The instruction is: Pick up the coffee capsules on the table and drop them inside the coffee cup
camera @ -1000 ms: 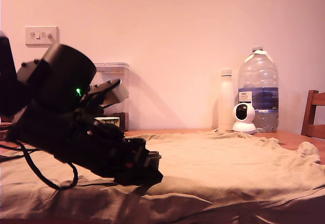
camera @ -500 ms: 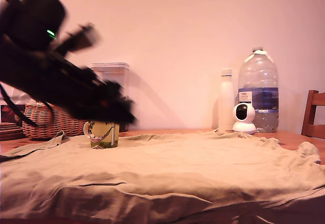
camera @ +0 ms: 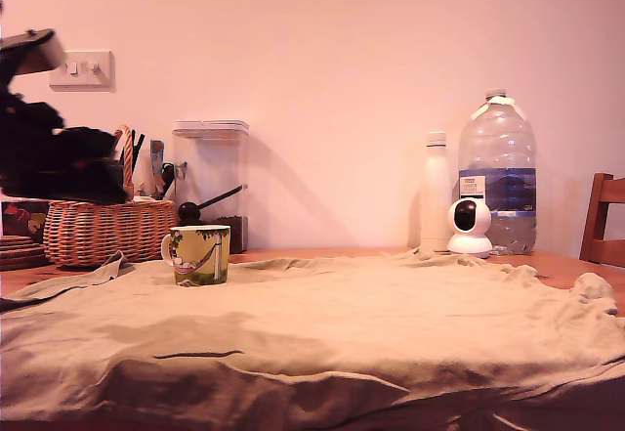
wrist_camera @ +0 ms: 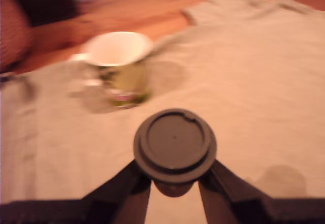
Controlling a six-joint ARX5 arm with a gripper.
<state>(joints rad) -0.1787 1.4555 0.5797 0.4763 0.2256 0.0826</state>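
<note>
In the wrist view a dark brown coffee capsule (wrist_camera: 175, 145) with a wide flat rim is clamped between my gripper's (wrist_camera: 174, 182) two black fingers (wrist_camera: 127, 186). The gripper is shut on it, held above the beige cloth. Beyond it the yellow-green coffee cup (wrist_camera: 122, 66) stands upright with its pale inside showing empty. In the exterior view the cup (camera: 200, 253) sits on the cloth left of the middle. My dark arm and gripper (camera: 93, 167) hang up at the exterior view's left edge, above and left of the cup. The capsule cannot be made out in that view.
A wrinkled beige cloth (camera: 391, 323) covers the table. Behind the cup stand a wicker basket (camera: 98, 231) and a clear lidded canister (camera: 210, 172) with a black scoop (camera: 190, 211). A white bottle (camera: 435, 192), a water jug (camera: 496, 172), a small white camera (camera: 469, 226) and a chair (camera: 605, 221) stand at the right.
My arm has lifted off the cloth at the front and swung up and back to the exterior view's left. The cup, hidden behind the arm before, now shows in full.
</note>
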